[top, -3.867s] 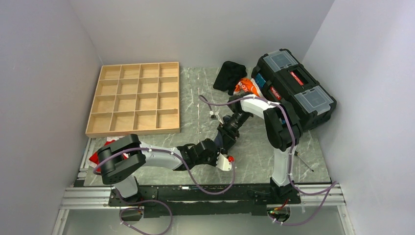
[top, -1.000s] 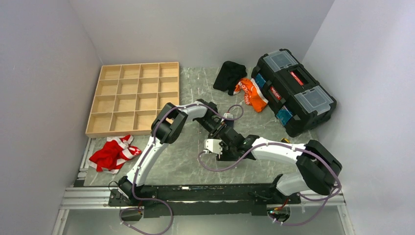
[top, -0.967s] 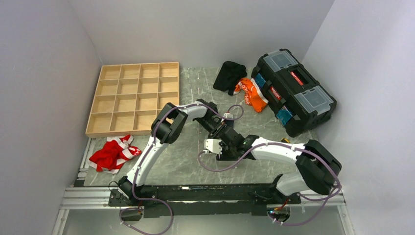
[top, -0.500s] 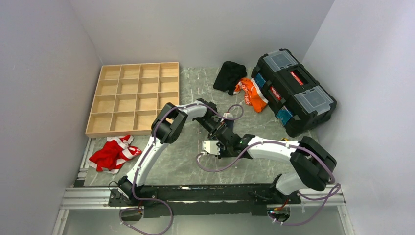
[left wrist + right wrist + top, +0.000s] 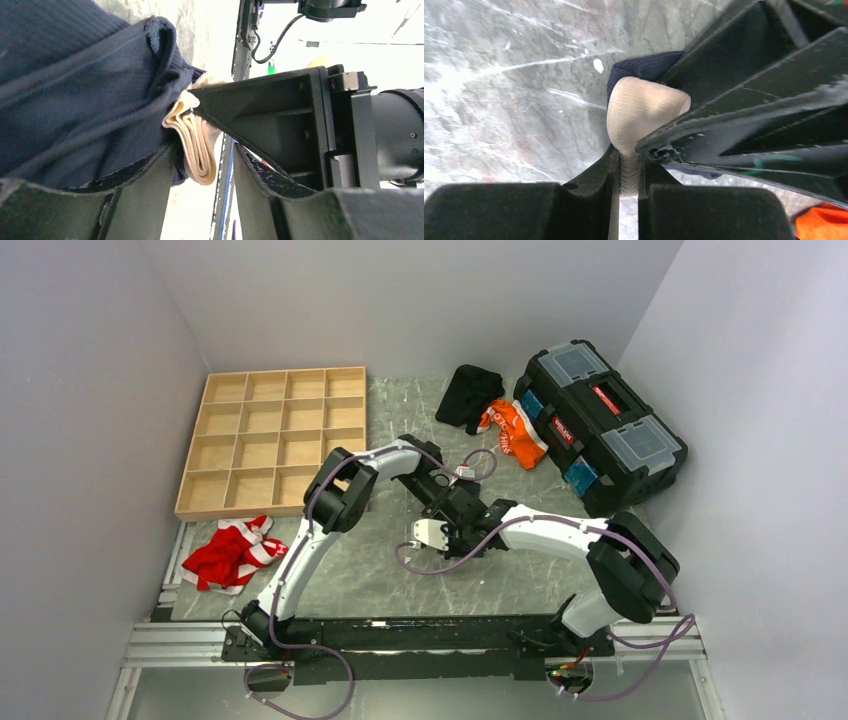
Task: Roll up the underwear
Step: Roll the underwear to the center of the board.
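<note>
The underwear is navy ribbed fabric (image 5: 75, 75) with a beige waistband (image 5: 192, 145), bunched at the table's middle where both grippers meet. In the top view it is almost hidden under them. My right gripper (image 5: 455, 527) is shut on the beige waistband (image 5: 639, 110), pinched thin between its fingertips (image 5: 628, 160). My left gripper (image 5: 446, 502) is open. The waistband fold hangs loose in the gap between its fingers (image 5: 202, 150), and the navy cloth lies against its left finger (image 5: 140, 195). Navy cloth (image 5: 644, 70) shows behind the waistband in the right wrist view.
A wooden compartment tray (image 5: 275, 440) lies at the far left. A red and white garment (image 5: 230, 552) lies near the left front. A black garment (image 5: 470, 390), an orange garment (image 5: 515, 430) and a black toolbox (image 5: 600, 420) sit at the far right.
Over the last second both grippers, still together on the underwear, have shifted a little away from the bases and to the left. The right gripper's hold on the waistband is new.
</note>
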